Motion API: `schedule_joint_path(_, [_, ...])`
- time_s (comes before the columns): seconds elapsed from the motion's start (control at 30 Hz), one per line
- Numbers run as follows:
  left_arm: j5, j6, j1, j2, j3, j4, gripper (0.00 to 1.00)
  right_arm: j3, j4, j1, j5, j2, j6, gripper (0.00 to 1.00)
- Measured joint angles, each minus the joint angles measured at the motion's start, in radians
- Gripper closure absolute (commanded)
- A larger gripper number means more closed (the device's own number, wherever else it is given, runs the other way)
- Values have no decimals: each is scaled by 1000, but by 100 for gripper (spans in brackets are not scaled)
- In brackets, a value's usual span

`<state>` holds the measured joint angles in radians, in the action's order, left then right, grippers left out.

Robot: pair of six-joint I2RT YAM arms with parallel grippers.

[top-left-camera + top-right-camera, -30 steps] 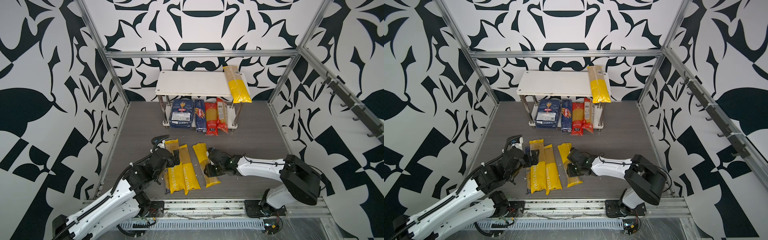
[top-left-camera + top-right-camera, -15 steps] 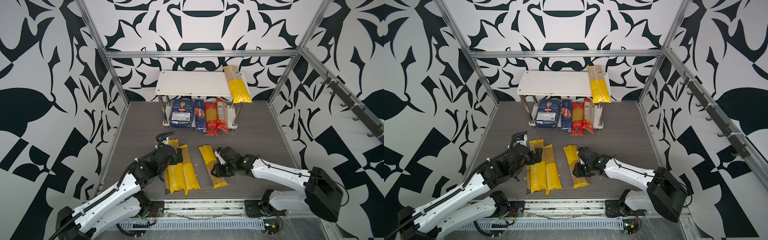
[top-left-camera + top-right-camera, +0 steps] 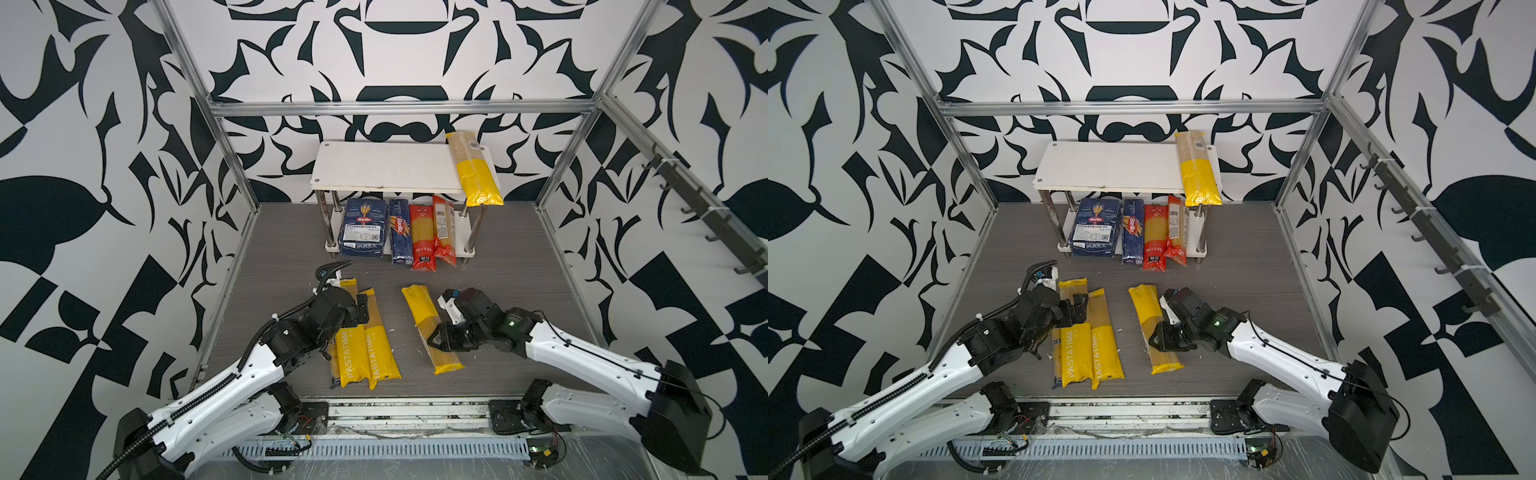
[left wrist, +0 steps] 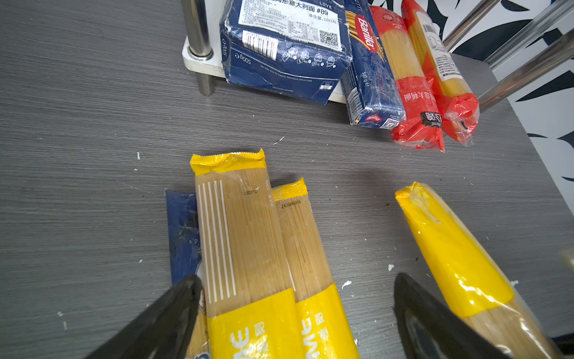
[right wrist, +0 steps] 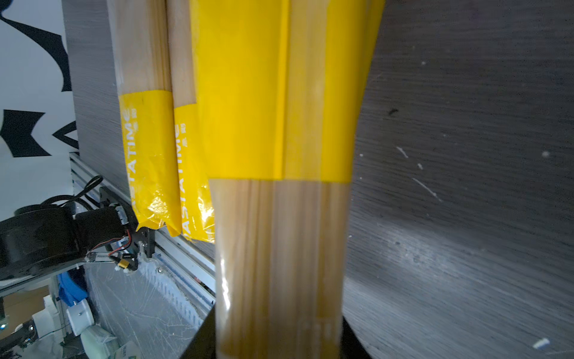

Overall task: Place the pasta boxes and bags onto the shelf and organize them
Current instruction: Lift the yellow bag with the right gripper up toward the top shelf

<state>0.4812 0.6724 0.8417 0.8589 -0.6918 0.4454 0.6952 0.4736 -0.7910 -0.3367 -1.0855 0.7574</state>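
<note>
Gripping a yellow bag (image 3: 423, 316) across its see-through half, the right fingers (image 3: 436, 337) stood closed to a narrow gap on it, low and right of centre in both top views. The right wrist view showed that bag (image 5: 279, 248) running between the two dark fingertips at the bottom of the frame. Whether it was off the worktop (image 3: 519, 266) could not be told. The left fingers (image 3: 360, 308) were spread fully wide and held nothing. They sat over the see-through halves of two PASTATIME bags (image 3: 351, 345) that lay side by side, touching, low and left of centre. In the left wrist view one finger showed at lower left and the other at lower right, with both bags between them. A blue bag (image 4: 183, 223) lay under the left one of the pair, only its edge showing. The shelf (image 3: 386, 170) stood at upper centre against the back wall. A top bag (image 3: 473, 174), yellow, lay on the right end of its upper board and overhung the front edge. On the lower board, from left to right, sat a wide box (image 3: 362, 228), a narrow box (image 3: 400, 232) and two red bags (image 3: 422, 237), all jutting past the front edge.
</note>
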Motion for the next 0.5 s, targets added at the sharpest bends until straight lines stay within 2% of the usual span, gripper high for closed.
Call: schedule_joint_path(0.5, [1, -9, 0, -22, 0, -1, 1, 360, 118, 52, -68, 29, -55, 100])
